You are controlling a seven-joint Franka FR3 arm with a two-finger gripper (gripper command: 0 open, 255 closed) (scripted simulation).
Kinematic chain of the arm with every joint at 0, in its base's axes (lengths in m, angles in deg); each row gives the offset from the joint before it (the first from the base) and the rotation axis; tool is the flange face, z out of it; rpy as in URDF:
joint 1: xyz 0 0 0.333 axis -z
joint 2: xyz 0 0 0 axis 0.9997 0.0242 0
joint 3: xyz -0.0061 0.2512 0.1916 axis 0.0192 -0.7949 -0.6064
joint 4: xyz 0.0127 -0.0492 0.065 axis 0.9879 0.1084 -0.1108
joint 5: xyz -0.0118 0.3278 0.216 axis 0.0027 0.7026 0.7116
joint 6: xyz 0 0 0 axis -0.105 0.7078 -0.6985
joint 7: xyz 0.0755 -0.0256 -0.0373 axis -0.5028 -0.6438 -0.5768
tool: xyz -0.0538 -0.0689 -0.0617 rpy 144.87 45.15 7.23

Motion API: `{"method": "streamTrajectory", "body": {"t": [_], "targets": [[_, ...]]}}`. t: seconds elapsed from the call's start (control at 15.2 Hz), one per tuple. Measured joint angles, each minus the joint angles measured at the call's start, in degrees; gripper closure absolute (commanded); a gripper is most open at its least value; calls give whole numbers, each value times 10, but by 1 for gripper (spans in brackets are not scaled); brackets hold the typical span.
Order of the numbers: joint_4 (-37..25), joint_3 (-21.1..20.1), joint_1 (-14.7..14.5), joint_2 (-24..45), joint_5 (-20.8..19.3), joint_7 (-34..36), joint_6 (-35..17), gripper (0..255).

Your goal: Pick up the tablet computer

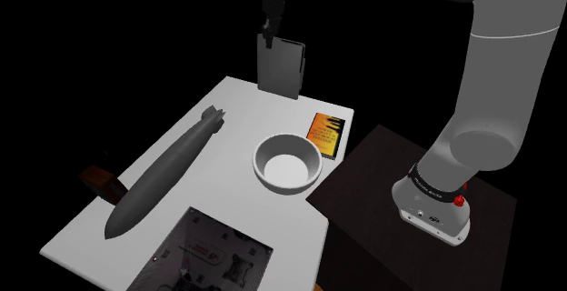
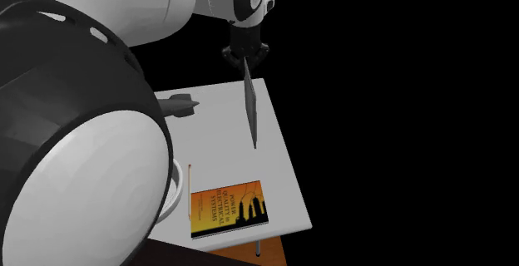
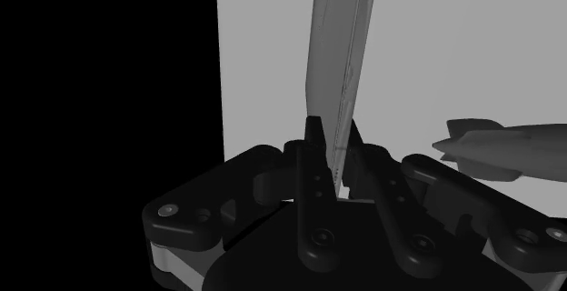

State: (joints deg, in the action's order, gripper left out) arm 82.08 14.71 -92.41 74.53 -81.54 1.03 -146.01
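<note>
A thin grey tablet computer (image 1: 280, 65) is being pinched at its top edge by the closed fingers of the black gripper (image 1: 269, 36), hanging upright over the white table's (image 1: 238, 107) far side. A slow, straight lift is being called for, lest it swing or slip.

You'll find print only on the orange-and-black book (image 2: 229, 210): dark title lines run across its cover, seemingly ending in "Electrical Systems", but too small to read with certainty. The red marks on the dark flat panel (image 1: 204, 255) can't be read.
</note>
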Motion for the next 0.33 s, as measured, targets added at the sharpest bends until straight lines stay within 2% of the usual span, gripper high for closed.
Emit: {"method": "streamTrajectory", "body": {"t": [0.33], "targets": [[-29,0,0,-4,-2,3,33,255]]}}
